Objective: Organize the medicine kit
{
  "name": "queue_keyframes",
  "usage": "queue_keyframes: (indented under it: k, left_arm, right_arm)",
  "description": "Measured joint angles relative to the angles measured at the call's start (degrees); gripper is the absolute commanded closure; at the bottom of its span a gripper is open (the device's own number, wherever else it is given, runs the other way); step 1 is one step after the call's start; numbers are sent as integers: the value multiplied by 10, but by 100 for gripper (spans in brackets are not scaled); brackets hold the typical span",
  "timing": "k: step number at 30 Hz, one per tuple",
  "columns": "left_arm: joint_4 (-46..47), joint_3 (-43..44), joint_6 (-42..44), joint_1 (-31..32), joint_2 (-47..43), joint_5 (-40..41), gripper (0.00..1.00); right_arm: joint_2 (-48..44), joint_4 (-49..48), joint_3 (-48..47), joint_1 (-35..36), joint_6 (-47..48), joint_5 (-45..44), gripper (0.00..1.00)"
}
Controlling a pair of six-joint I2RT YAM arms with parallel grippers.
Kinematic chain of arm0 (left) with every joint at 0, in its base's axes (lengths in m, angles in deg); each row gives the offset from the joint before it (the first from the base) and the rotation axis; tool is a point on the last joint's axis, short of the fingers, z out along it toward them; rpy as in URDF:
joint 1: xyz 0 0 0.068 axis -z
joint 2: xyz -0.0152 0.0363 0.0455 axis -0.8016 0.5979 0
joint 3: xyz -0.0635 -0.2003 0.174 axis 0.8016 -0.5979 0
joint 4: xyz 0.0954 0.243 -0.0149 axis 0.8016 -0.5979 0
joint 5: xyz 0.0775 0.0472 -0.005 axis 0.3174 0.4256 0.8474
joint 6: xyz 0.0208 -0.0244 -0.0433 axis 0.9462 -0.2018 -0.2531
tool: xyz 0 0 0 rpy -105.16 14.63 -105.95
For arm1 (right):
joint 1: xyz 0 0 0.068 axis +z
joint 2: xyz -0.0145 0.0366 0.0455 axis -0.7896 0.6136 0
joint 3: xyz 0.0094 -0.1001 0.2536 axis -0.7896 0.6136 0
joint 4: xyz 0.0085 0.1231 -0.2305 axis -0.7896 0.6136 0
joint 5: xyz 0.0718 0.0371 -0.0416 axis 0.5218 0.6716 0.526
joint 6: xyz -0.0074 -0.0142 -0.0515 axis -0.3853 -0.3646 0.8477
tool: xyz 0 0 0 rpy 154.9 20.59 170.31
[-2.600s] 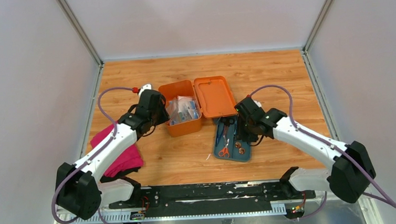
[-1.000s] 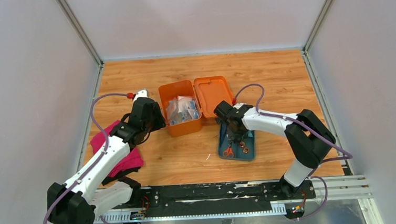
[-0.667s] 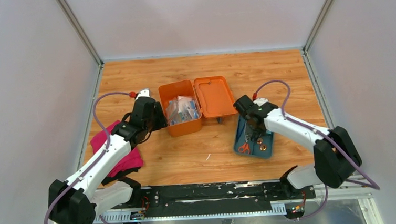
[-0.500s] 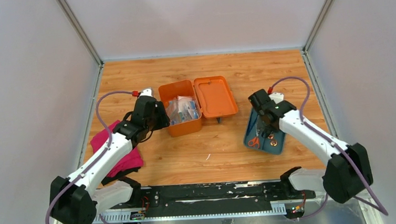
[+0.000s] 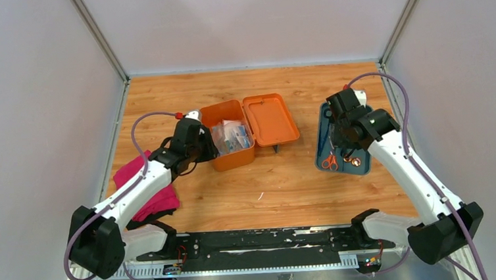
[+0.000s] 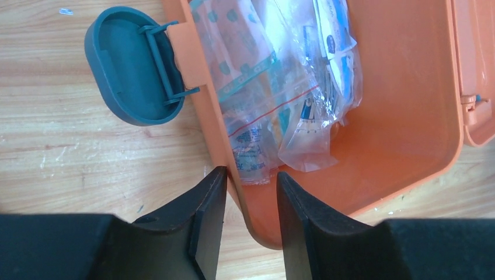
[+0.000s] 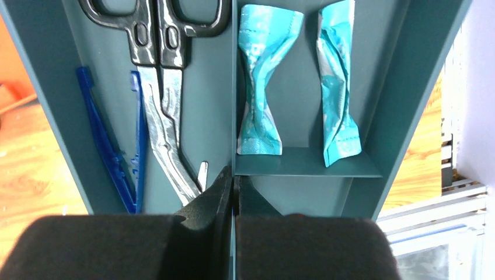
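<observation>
Left gripper (image 6: 250, 181), jaws half open and gripping nothing, straddles the medicine kit (image 6: 403, 105) at its left wall, one finger inside.

Print on sachets (image 6: 262, 87) illegible; no readable text.

Robot lab test cell, not home or shop. Plain pale panel walls (image 5: 31, 96) on three sides, held by aluminium posts (image 5: 98, 38). Wood-grain table (image 5: 263, 201) fills floor of booth. Two white-and-black arms, left (image 5: 136, 187) and right (image 5: 412, 174), bolted to black rail (image 5: 259, 239) at near edge. Purple cables (image 5: 398, 103) loop off wrists. Slotted metal extrusion (image 5: 241, 267) below rail. Few props laid out: kit (image 5: 237, 159), tray (image 5: 320, 151), cloth (image 5: 163, 197).
</observation>
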Motion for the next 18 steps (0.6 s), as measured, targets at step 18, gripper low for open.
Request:
queue_keyframes:
  k: [18]
  left_arm:
    - [38, 6, -26, 88, 34, 11, 65]
  right_arm:
    - [146, 68, -188, 66, 62, 93, 100]
